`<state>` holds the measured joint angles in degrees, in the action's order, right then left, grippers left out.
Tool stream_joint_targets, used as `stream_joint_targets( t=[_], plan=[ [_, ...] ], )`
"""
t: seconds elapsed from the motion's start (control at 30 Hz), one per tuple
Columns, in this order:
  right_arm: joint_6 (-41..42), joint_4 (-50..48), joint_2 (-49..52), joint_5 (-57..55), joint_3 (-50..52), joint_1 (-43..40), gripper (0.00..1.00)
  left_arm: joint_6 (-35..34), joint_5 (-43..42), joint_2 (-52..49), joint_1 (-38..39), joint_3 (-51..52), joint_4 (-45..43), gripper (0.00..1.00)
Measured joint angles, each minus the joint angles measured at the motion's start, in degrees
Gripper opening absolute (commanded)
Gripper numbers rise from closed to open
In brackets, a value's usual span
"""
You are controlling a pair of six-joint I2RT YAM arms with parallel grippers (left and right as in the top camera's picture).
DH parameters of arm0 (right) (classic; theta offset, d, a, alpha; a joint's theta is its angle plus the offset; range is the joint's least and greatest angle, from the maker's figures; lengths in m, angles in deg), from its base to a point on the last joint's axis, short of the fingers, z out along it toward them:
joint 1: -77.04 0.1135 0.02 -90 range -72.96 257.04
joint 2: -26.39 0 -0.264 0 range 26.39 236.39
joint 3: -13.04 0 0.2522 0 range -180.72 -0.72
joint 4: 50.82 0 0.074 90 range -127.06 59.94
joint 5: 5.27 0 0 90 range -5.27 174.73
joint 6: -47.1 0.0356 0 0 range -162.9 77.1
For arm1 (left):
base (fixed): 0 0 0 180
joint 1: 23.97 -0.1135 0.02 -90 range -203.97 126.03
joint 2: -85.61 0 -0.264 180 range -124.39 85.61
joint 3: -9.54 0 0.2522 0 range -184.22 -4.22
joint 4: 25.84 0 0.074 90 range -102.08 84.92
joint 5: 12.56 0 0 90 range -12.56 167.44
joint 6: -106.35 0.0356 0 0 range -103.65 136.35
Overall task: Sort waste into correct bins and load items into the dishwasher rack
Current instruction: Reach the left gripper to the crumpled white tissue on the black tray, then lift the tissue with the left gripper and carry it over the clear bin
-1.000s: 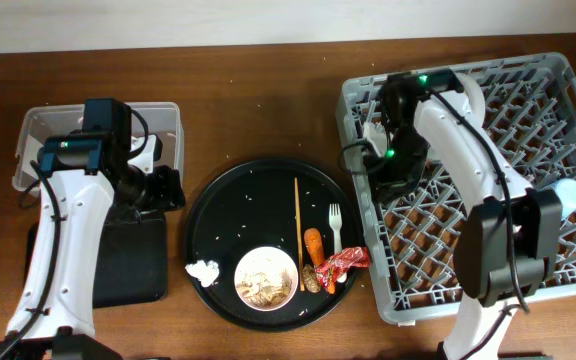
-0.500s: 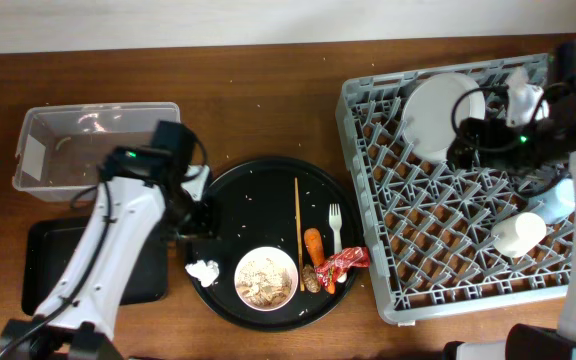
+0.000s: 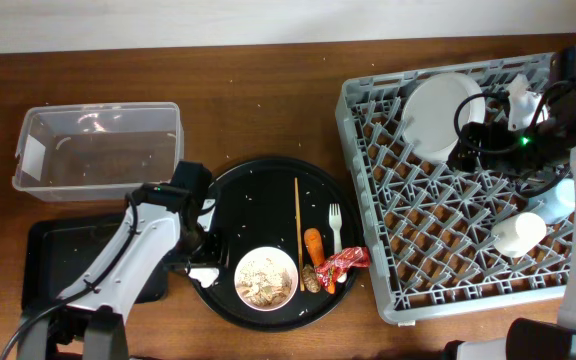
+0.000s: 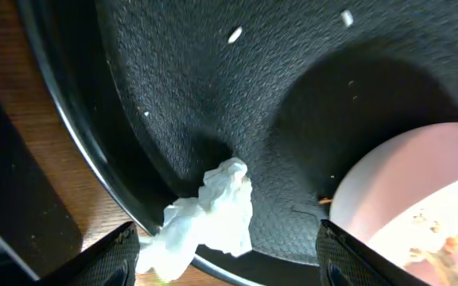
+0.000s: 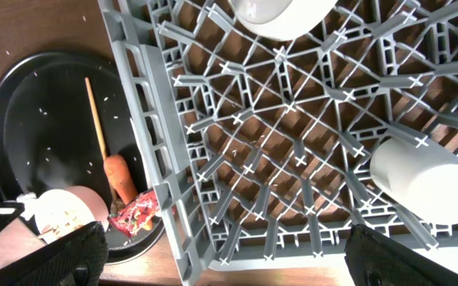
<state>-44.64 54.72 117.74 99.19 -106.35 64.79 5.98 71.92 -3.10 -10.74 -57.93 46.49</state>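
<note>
My left gripper is open over the white tissue wad, which lies on the left rim of the round black tray, between my fingers. On that tray are a white bowl of rice-like scraps, the chopstick, the fork, the carrot piece, the red wrapper and a brown lump. My right gripper hangs open and empty above the grey rack. The rack holds the plate, a cream cup and a blue cup.
The clear tub stands at the back left. The flat black tray lies in front of it, partly under my left arm. The round tray sits right up against the rack's left wall.
My left arm swung from the tub side to the round tray's left rim, over the tissue. My right gripper opened, left the plate standing in the rack and pulled away to the right.
</note>
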Motion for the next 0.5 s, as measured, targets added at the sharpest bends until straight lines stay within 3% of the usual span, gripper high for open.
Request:
stream_joint_targets(
  t=[0.07,0.17,0.27,0.5],
  plan=[
    [0.02,-0.02,0.00,0.00,0.00,0.00,0.98,-0.02,0.00,0.00,0.00,1.62,-1.44,0.69],
    [-0.02,-0.04,0.00,0.00,0.00,0.00,0.98,-0.13,0.00,0.00,0.00,3.89,-3.43,0.40],
    [-0.02,-0.04,0.00,0.00,0.00,0.00,0.99,-0.55,0.04,0.00,0.00,4.44,-4.72,0.03],
    [-0.02,0.04,0.00,0.00,0.00,0.00,0.98,-0.83,0.00,0.00,0.00,2.95,-3.78,0.00]
  ],
)
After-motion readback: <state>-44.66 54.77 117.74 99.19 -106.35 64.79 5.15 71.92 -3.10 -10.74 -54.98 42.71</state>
